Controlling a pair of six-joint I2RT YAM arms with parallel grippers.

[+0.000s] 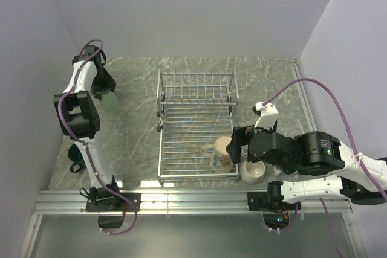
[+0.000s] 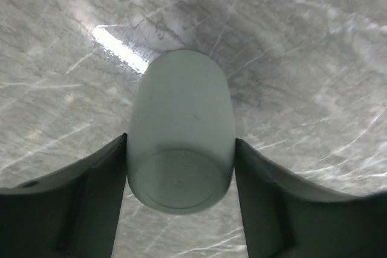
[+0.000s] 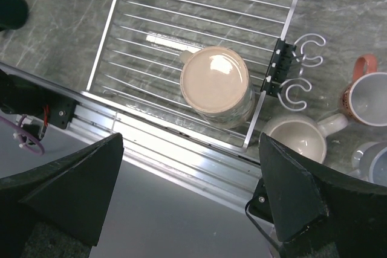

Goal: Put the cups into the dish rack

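Observation:
My left gripper [image 2: 180,173] is shut on the light green mug [image 2: 181,131], its base toward the camera, over the marble table at the far left [image 1: 109,98]. The silver wire dish rack [image 1: 181,131] stands mid-table. A tan mug [image 3: 214,83] sits upside down in the rack's near right corner [image 1: 221,153]. My right gripper [image 3: 190,191] is open and empty, above and just off that mug. The cream-white mug [image 3: 296,137], salmon-red mug [image 3: 366,92] and pale blue mug [image 3: 376,160] stand on the table right of the rack. The dark teal mug [image 1: 75,161] stands at the near left.
Two white wire hooks [image 3: 302,70] stick out of the rack's right side. An aluminium rail [image 1: 193,200] runs along the table's near edge. The upright slotted section [image 1: 196,86] is at the rack's far end. Walls close in the left, far and right sides.

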